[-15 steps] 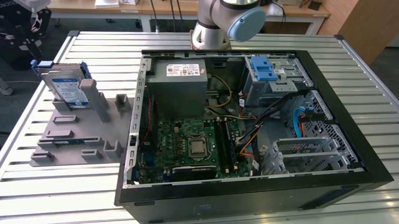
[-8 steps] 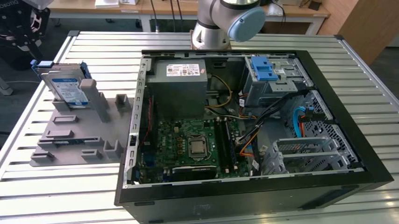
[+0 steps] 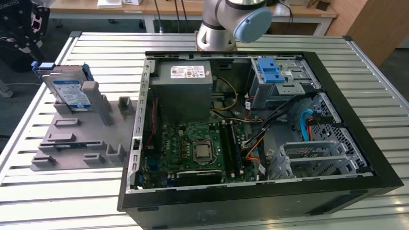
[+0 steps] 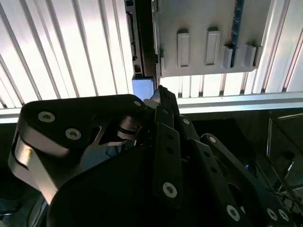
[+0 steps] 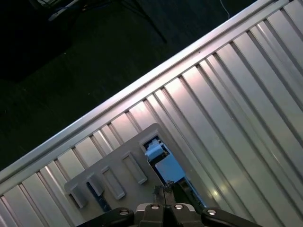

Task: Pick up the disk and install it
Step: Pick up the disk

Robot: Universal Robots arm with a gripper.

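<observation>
While the jaws are hanging pinched together and empty, the disk is standing on edge in the grey holder, in line beyond their tips

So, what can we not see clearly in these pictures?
Disk: lower part hidden by the holder, exterior view.
Arm: cut off by the top edge, exterior view.
Disk, first wrist view: one end hidden behind the gripper.

Exterior view evenly lit, soft shadows inside case. Both wrist views: glare on table slats.
</observation>
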